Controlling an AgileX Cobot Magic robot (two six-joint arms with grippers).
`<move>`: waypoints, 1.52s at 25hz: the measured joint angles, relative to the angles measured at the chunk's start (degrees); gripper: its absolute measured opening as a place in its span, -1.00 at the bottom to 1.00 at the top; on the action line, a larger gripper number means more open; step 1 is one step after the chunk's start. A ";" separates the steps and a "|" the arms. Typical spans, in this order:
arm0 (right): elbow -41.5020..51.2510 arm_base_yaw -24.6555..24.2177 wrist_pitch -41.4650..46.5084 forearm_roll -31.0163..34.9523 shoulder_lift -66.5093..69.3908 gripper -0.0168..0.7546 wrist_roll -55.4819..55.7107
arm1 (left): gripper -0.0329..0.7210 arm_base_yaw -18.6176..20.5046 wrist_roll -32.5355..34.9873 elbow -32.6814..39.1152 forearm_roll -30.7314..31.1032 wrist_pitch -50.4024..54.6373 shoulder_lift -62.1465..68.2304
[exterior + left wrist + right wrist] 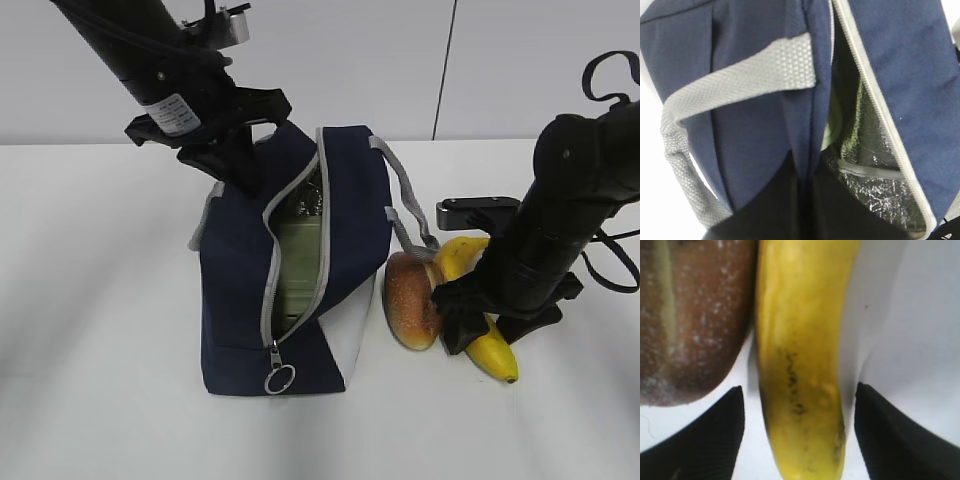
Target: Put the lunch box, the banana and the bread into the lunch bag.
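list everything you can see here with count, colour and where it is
lunch bag: 1, navy blue with grey handles, grey zipper and white side panel, standing at the table's centre, zipper open
lunch box: 1, pale sage green, inside the lunch bag, seen through the open zipper
bread: 1, golden brown, on the table just right of the lunch bag
banana: 1, yellow with dark speckles, on the table right of the bread
table: 1, white, under everything
left gripper: 1, black, shut on the lunch bag's top edge at the rear
right gripper: 1, black, open, a finger on each side of the banana, not closed on it
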 joint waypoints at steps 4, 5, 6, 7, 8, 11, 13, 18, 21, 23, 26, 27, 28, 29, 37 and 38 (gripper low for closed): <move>-0.12 0.00 -0.99 0.09 0.24 0.15 0.00 | -0.91 0.00 0.00 0.00 0.06 0.00 0.00; -0.12 0.00 -1.02 0.09 0.24 0.04 0.00 | -0.91 0.00 0.00 0.00 0.06 0.00 0.00; -0.12 0.00 -1.11 0.09 0.24 -0.07 0.00 | -0.91 0.00 0.00 0.00 0.06 0.00 0.00; -0.12 0.00 -1.11 0.09 0.24 -0.13 0.00 | -0.91 0.00 0.00 0.00 0.06 0.00 0.00; -0.12 0.00 -1.11 0.09 0.24 -0.15 0.00 | -0.91 0.00 0.00 0.00 0.06 0.00 0.00; -0.60 0.00 -0.67 -1.80 0.24 -0.16 1.16 | -0.91 0.00 0.00 0.00 0.11 0.00 0.00; -1.60 -0.14 0.85 -6.29 -0.02 -0.16 4.59 | -0.91 0.00 0.00 0.00 0.11 0.00 0.00; -5.72 -1.02 5.89 -16.06 -3.88 -0.16 12.03 | -0.91 0.00 0.00 0.00 0.17 0.00 0.00; -8.29 -1.13 8.01 -16.83 -7.17 -0.16 12.87 | -0.91 0.00 0.00 0.00 0.17 0.00 0.00; -9.79 -1.13 9.48 -16.83 -9.71 -0.16 13.00 | -0.91 0.00 0.00 0.00 0.23 0.00 0.00; -11.89 -1.13 10.94 -13.57 -13.93 -0.16 11.54 | -0.91 0.00 0.00 0.00 0.23 0.00 0.00; -12.31 -1.13 11.01 -10.48 -15.40 -0.16 9.35 | -0.91 0.00 0.00 0.00 0.23 0.00 0.00; -12.54 -1.13 11.03 -5.96 -16.74 -0.16 6.97 | -0.91 0.00 0.00 0.00 0.28 0.00 0.00; -12.70 -1.13 11.31 -1.26 -17.69 -0.16 3.31 | -0.91 0.00 0.00 0.00 0.27 0.00 0.00; -12.73 1.44 15.95 34.51 -19.09 -0.16 -25.24 | -0.91 0.00 0.00 0.00 1.04 0.00 0.00; -12.73 1.56 16.59 37.38 -19.09 -0.16 -27.63 | -0.91 0.00 0.00 0.00 1.15 0.00 0.00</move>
